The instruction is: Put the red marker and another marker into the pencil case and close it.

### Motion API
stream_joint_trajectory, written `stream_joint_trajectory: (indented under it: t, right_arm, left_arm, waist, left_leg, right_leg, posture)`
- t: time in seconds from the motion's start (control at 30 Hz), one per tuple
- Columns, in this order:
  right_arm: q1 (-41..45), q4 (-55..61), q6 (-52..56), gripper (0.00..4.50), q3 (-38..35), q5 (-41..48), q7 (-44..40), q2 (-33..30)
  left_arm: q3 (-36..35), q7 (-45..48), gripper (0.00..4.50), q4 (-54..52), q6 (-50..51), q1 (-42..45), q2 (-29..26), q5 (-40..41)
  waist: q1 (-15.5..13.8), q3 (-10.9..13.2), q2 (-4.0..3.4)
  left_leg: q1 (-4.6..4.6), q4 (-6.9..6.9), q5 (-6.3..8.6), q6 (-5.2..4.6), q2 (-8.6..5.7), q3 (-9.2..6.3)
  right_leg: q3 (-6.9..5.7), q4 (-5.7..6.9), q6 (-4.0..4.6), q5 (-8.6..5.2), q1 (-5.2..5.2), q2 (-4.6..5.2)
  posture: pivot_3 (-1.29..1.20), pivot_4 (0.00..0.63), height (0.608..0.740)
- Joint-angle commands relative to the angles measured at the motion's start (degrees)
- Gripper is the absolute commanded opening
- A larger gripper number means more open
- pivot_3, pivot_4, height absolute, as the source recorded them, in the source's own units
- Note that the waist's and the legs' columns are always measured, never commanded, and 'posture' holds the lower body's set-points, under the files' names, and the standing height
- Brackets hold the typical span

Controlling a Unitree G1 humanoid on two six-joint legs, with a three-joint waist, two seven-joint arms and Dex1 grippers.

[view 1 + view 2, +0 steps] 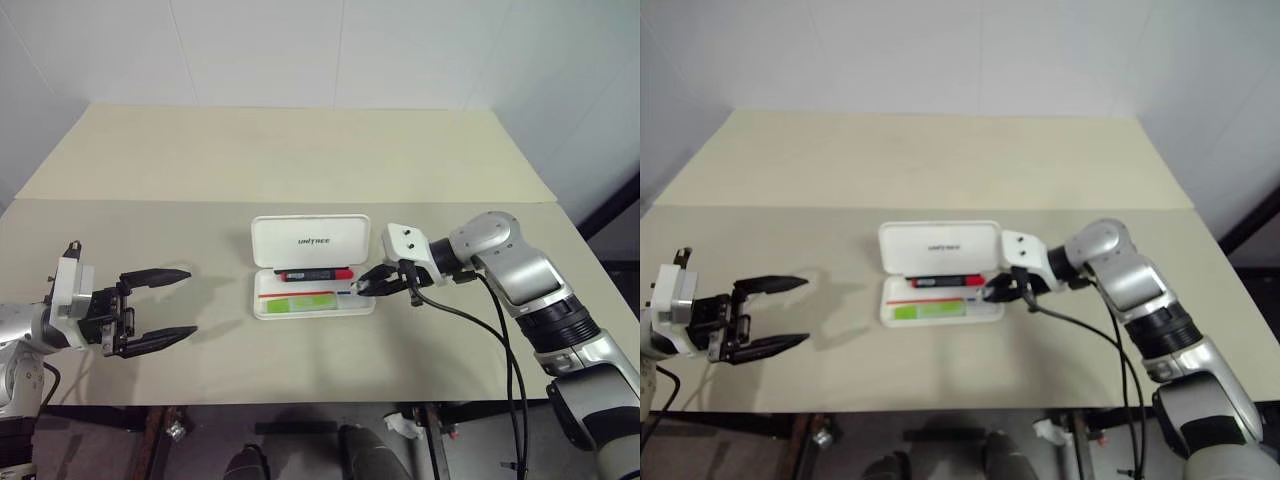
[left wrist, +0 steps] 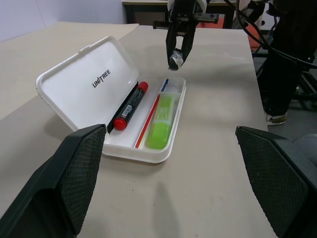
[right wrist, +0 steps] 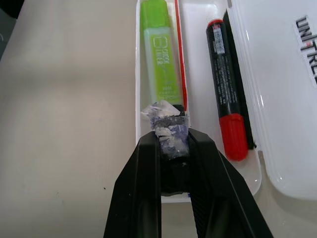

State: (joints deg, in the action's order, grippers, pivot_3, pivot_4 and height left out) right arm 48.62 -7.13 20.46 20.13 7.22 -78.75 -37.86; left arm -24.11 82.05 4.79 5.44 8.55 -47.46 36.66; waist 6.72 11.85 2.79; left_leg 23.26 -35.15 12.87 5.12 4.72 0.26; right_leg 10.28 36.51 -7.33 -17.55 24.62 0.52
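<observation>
- Table (image 1: 200, 160): a pale beige surface is carrying the whole set; a seam is running across it behind the case.
- Pencil case (image 1: 310, 240): the white hard case is lying open near the middle of the table, its lid standing up at the far side with a small dark logo showing, its tray facing the robot.
- Red marker (image 1: 315, 274): the black barrel with the red cap is lying inside the tray, in the rear channel just beside the lid hinge, lengthwise along the case.
- Green highlighter (image 1: 298, 301): the flat light-green marker is lying inside the tray, in the front channel, parallel to the red marker and parted from it by a thin red stripe.
- Right gripper (image 1: 368, 286): it is hovering at the right end of the open tray, pointing toward the case and down; its two black fingers are standing nearly together, their tips just over the tray's end close to the highlighter's tip, holding a small crumpled whitish-purple thing.
- Left gripper (image 1: 165, 306): it is hanging over bare table well to the left of the case, pointing toward it, fingers spread wide and holding nothing.
</observation>
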Motion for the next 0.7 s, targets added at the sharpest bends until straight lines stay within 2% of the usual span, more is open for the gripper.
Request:
stream_joint_trajectory:
  t: [0.03,0.47,0.5,0.57,0.7]
  right_arm:
    - [0.04,1.08,0.95,0.40,-0.06,-0.53,0.81,0.53]
    - [-0.17,0.29,4.02,0.40,1.56,-2.63,3.18,3.05]
    - [-0.14,-0.19,3.89,1.12,1.75,-3.13,3.60,3.19]
    - [-0.08,-0.88,3.50,1.69,1.93,-3.75,3.78,3.27]
    - [0.43,-0.44,3.85,3.14,1.37,-3.70,3.17,2.98]
  left_arm:
    - [-2.25,0.23,4.50,0.25,-1.16,0.16,-1.08,0.76]
    - [-1.60,-0.23,4.50,0.58,-1.63,1.05,-0.95,0.45]
    - [-1.60,-0.25,4.50,0.62,-1.68,1.05,-0.96,0.41]
    - [-1.63,-0.32,4.50,0.78,-1.81,1.10,-0.96,0.34]
    - [-1.67,-0.50,4.50,0.71,-1.90,1.07,-0.95,0.40]
  waist:
    - [0.03,0.00,0.00]
    - [0.20,0.00,0.00]
    - [0.24,0.00,0.00]
    - [0.35,0.00,0.00]
    - [0.56,0.00,0.00]
  left_leg:
    - [-0.01,0.00,0.00,0.00,0.00,0.00]
    - [0.00,0.00,0.00,0.00,0.00,0.00]
    - [0.00,0.00,0.00,0.00,0.00,-0.01]
    - [0.00,0.00,0.00,0.00,0.00,0.00]
    - [0.00,0.00,0.00,0.00,0.00,-0.01]
  right_leg:
    - [0.00,0.02,0.00,0.00,0.00,0.00]
    - [0.00,0.02,0.00,0.00,0.01,0.00]
    - [0.00,0.02,0.00,0.00,0.01,0.00]
    - [0.00,0.02,-0.01,0.00,0.01,0.00]
    - [0.00,0.03,-0.02,0.01,0.01,0.00]
  posture:
    - [0.00,0.150,0.740]
    - [0.00,0.150,0.740]
    - [0.00,0.150,0.740]
    - [0.00,0.150,0.740]
    - [0.00,0.150,0.740]
